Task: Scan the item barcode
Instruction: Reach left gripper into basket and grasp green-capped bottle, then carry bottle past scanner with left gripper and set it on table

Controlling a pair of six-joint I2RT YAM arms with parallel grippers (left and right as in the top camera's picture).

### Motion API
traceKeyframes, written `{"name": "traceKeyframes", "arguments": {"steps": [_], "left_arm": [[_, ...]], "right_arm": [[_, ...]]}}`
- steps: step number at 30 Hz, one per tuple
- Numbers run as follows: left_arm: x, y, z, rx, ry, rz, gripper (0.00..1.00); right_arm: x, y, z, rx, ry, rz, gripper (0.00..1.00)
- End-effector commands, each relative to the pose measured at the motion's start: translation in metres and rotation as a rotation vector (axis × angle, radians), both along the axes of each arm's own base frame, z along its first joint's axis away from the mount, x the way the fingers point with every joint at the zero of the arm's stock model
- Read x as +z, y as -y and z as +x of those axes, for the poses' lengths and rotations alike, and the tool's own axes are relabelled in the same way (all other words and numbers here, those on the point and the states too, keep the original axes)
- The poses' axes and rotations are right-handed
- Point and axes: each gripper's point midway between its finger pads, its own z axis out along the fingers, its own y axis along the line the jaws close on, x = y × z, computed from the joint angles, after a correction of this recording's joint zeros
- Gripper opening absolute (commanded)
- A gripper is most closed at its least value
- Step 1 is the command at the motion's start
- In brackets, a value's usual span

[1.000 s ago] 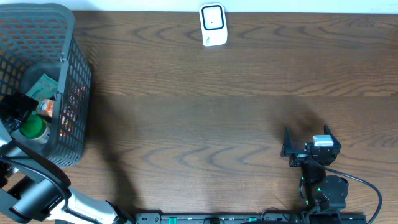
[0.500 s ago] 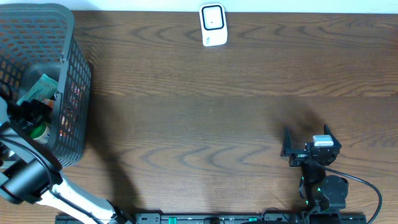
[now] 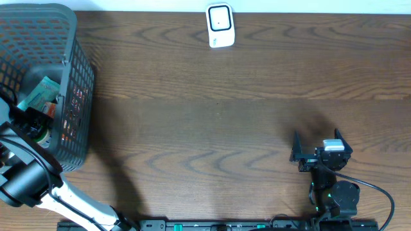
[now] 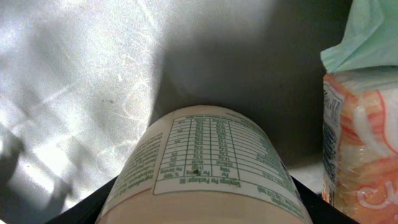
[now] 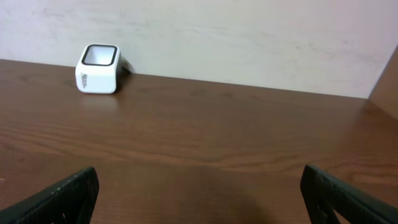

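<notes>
Bottle [image 4: 211,162], white label facing my left wrist camera, lies inside basket [image 3: 78,96]. Orange-white pack [image 4: 357,143] just beside bottle, green pack [image 4: 364,34] past that, both in basket. My left gripper [image 4: 205,180] is down in basket, fingers [image 4: 84,211] on both sides of bottle; can't tell if squeezing. Second ago it sat farther back in basket, bottle's green cap showing; now cap mostly covered. Right gripper [image 5: 200,180] wide open, far from basket, not moved. White scanner [image 3: 219,25] well apart from basket, same spot.
</notes>
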Motion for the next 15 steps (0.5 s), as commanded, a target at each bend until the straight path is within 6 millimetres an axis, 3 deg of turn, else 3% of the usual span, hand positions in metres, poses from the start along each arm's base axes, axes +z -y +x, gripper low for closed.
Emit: {"name": "traceKeyframes", "arguments": {"steps": [1,4,6,10,12,15], "left_arm": [[0.005,0.001,-0.003,-0.006,-0.021,-0.009,0.59],[0.038,-0.005,0.004,-0.006,0.026,0.035,0.59],[0.074,-0.010,0.010,-0.006,0.079,0.086,0.60],[0.166,-0.009,0.020,-0.011,0.259,0.198,0.60],[0.213,0.004,0.026,-0.029,0.388,0.234,0.60],[0.275,0.045,0.035,-0.113,0.587,0.269,0.61]], "right_arm": [[-0.001,0.003,0.000,-0.013,-0.002,0.015,0.99],[-0.001,0.003,0.000,-0.013,-0.002,0.015,0.99],[-0.001,0.003,0.000,-0.013,-0.002,0.015,0.99],[-0.001,0.003,0.000,-0.013,-0.002,0.015,0.99],[-0.001,0.003,0.000,-0.013,-0.002,0.016,0.99],[-0.001,0.003,0.000,-0.013,-0.002,0.015,0.99]]}}
